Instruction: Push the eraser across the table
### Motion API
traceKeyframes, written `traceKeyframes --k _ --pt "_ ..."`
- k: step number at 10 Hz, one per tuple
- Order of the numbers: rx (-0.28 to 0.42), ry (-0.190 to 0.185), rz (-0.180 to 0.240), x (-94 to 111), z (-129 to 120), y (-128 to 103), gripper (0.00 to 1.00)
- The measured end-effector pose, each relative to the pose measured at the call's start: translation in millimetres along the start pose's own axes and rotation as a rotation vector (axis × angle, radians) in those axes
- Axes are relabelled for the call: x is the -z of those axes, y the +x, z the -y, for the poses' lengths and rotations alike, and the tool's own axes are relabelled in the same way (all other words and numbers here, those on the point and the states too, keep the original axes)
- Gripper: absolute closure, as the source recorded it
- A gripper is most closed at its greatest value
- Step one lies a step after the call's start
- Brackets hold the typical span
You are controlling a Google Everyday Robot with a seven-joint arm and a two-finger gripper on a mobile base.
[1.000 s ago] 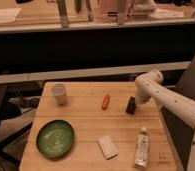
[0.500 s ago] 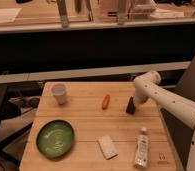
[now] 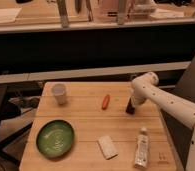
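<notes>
The light wooden plank table point(image 3: 86, 125) fills the lower middle of the camera view. My white arm comes in from the right and bends down over the table's right side. My gripper point(image 3: 130, 106) is the white tip touching or just above the tabletop, right of the orange carrot-like piece point(image 3: 105, 101). The black eraser is the dark block at the gripper tip.
A white cup point(image 3: 59, 93) stands at the back left. A green plate point(image 3: 55, 137) lies at the front left. A pale flat block point(image 3: 107, 147) lies at the front middle and a white tube point(image 3: 141, 146) at the front right. A dark counter runs behind the table.
My arm's end has shifted slightly to the left and toward the front. The other objects have not moved.
</notes>
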Motion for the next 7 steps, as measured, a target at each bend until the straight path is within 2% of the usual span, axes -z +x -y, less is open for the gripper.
traceKeyframes --k 5,7 --pt "0.054 -0.003 0.003 -3.7 5.5 -17.7 0.98" --pt "0.055 -0.003 0.003 -3.5 5.4 -18.0 0.98"
